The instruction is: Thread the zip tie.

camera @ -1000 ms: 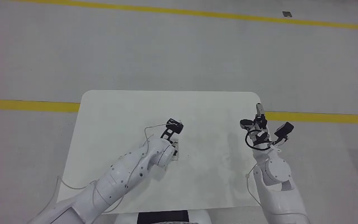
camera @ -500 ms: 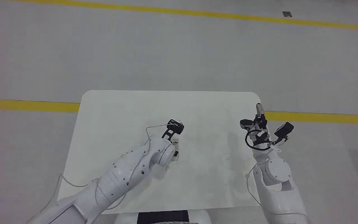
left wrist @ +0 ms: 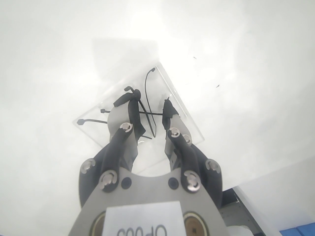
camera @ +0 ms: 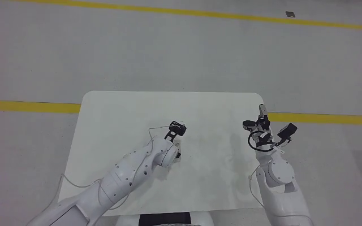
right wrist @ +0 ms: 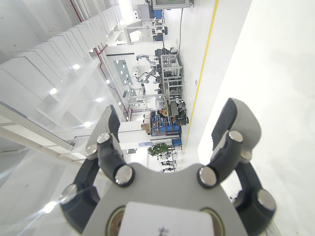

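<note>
Several black zip ties [left wrist: 145, 87] lie crossed in a shallow clear tray [left wrist: 183, 110] on the white table [camera: 215, 113]. My left gripper [left wrist: 150, 108] hangs point-down right over the tray, open, its black fingertips [left wrist: 133, 109] straddling the crossed ties without closing on any. From above, the left gripper [camera: 177, 151] sits near the table's middle and hides most of the tray. My right gripper [camera: 268, 127] is raised at the table's right edge, open and empty, and the right wrist view shows the right gripper [right wrist: 172, 116] pointing out at the room.
White tabletop lies bare around the tray on all sides, with two tiny dark specks [left wrist: 217, 86] beyond it. The table's right edge [camera: 263, 104] runs just beside my right arm. A yellow floor line [camera: 39, 105] passes behind the table.
My left arm has shifted slightly toward the table's middle, covering more of the tray. The right arm has not moved.
</note>
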